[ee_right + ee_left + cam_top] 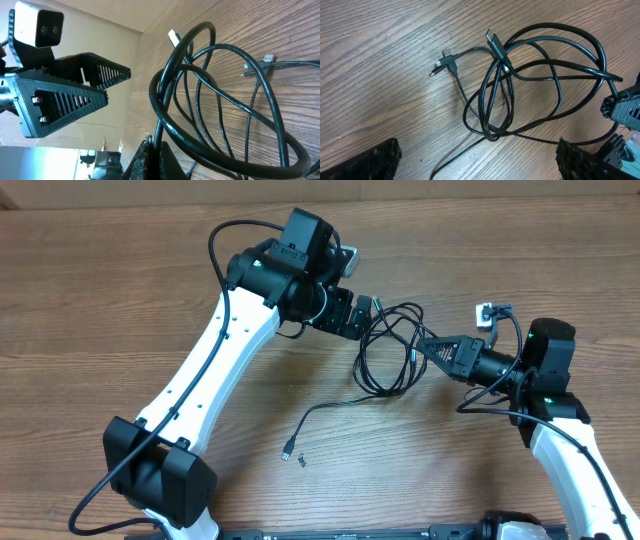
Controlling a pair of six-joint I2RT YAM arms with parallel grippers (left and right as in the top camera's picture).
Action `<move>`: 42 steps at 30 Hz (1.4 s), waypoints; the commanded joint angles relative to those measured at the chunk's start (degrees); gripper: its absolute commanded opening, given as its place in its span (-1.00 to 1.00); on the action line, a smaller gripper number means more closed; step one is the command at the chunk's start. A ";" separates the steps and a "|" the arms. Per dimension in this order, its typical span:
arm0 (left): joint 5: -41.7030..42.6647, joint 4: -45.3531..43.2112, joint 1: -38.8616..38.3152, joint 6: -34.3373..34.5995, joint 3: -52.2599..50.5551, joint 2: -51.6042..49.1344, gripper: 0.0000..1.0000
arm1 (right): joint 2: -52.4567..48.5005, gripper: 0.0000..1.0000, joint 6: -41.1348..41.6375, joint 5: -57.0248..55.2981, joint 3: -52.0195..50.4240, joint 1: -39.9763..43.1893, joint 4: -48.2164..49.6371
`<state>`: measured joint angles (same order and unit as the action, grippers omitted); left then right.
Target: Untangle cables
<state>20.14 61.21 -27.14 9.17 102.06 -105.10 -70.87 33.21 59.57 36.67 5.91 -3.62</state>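
Note:
The cables (pixel 388 350) hang as a looped black bundle over the wooden table between my two grippers. A loose strand runs from the bundle toward the front and ends in a small plug (pixel 288 452). My left gripper (pixel 358 320) is open and empty just left of the bundle. In the left wrist view its fingers (pixel 477 165) straddle bare wood just short of the loops (pixel 490 131). My right gripper (pixel 428 345) is shut on a strand at the bundle's right edge. In the right wrist view its fingers (pixel 159 157) pinch one cord of the loops (pixel 197 148).
A small forked plug end (pixel 440 64) lies on the wood left of the bundle, and shows silver-tipped in the right wrist view (pixel 268 58). The left arm's white links (pixel 215 360) cross the table's left half. A small white connector (pixel 487 313) sits near the right arm.

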 commanded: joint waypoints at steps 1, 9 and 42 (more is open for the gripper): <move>0.66 -0.20 0.04 2.62 0.63 1.33 0.99 | 1.11 -0.92 -0.44 1.53 -0.07 -0.17 0.50; 0.44 -1.42 0.04 2.69 0.31 1.29 0.99 | 1.11 -0.92 -0.04 4.90 -0.04 -0.17 2.25; 20.83 -7.13 -1.18 -31.39 0.31 1.27 0.73 | 1.11 -0.92 23.82 21.55 -0.04 -0.17 40.46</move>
<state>31.48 54.35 -27.44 -8.75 102.04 -105.10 -70.87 56.21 80.71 36.56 5.91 36.40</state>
